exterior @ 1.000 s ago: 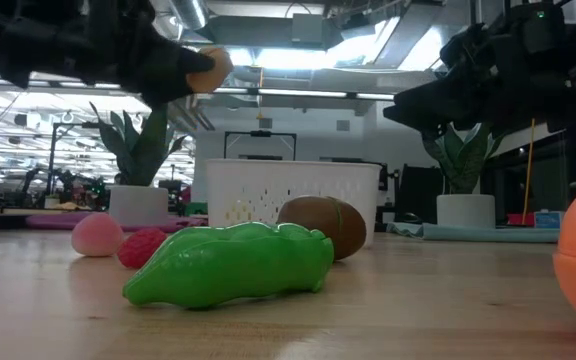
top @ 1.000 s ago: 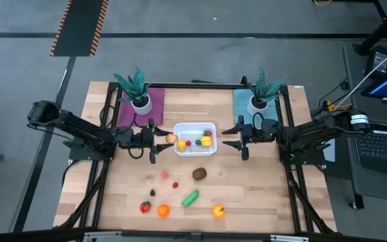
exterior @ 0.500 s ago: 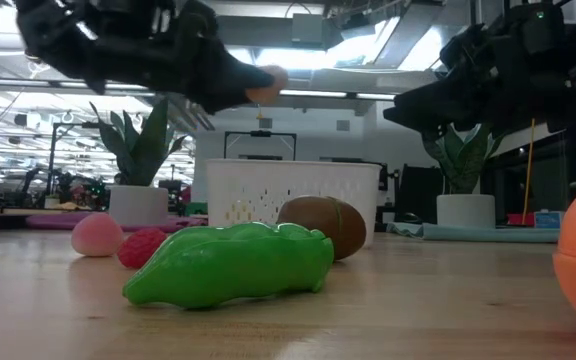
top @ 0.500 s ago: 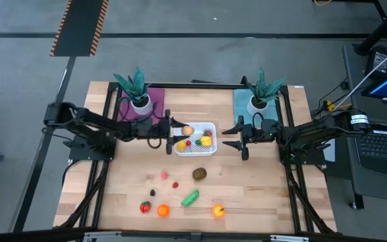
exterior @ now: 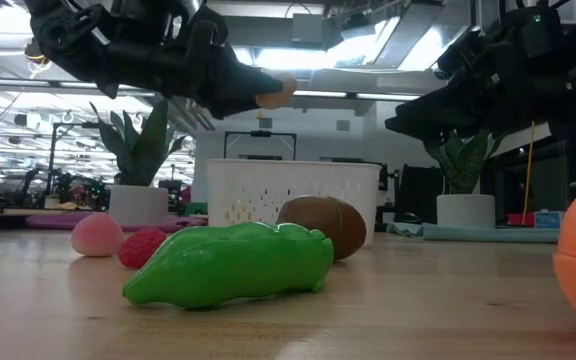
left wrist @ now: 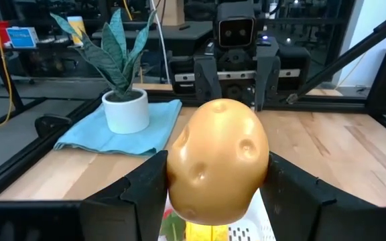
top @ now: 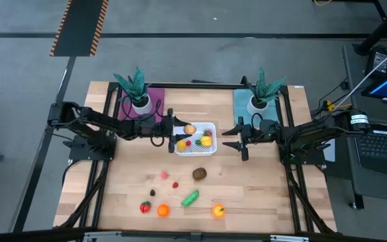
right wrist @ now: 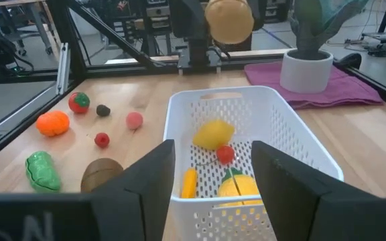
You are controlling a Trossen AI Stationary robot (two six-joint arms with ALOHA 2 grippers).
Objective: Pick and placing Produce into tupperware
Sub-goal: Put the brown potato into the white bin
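A: Where was the potato?

B: The left gripper (top: 178, 130) held the tan potato (top: 189, 129) clamped between its fingers, above the white tupperware (top: 211, 150), toward its 10 o'clock corner.

A: And doing it well?

B: Probably lower first, then release over bare floor, clear of the yellow pieces (right wrist: 212, 132). The right gripper (top: 230, 137) waited at 3 o'clock, fingers spread, empty.
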